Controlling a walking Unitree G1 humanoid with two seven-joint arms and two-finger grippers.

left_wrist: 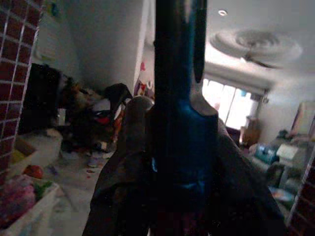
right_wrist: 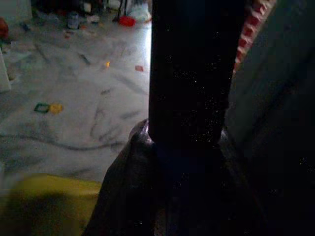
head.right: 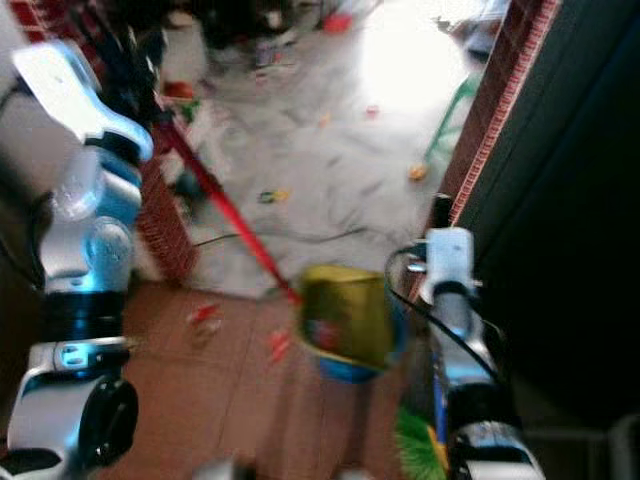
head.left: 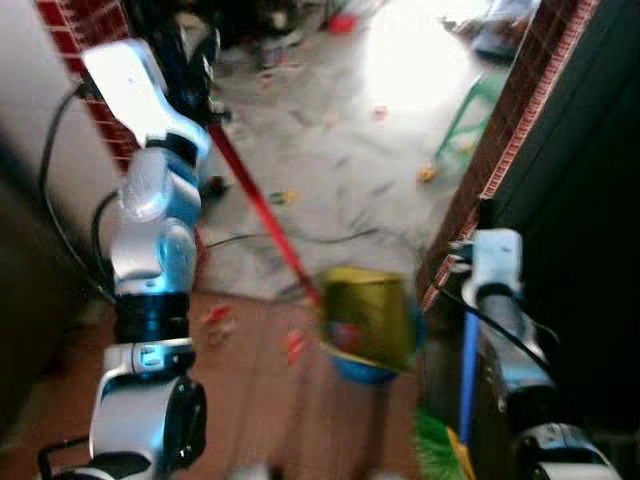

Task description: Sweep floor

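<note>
1. The dustpan point(head.left: 368, 318), yellow with a long red handle point(head.left: 262, 212), hangs low over the brown tiled floor point(head.left: 250, 400). The handle runs up to the left end effector point(head.left: 200, 75), whose fingers point(left_wrist: 142, 162) are clamped on it in the left wrist view.
2. The broom has a blue stick point(head.left: 468, 375) and green bristles point(head.left: 435, 450) and stands just beside the right arm. The right end effector point(right_wrist: 189, 162) is closed around this stick.
3. I judge that the robot is holding the dustpan with swept-up litter over the blue bucket to empty it. The next move asks to tip the dustpan and empty the litter into the bucket.
4. Ahead lies a grey marble floor point(head.left: 340, 170) with small coloured scraps point(head.left: 284, 197). A red brick wall point(head.left: 500, 150) stands on the right, a green stool point(head.left: 470, 110) farther away. The pictures are blurred.
</note>
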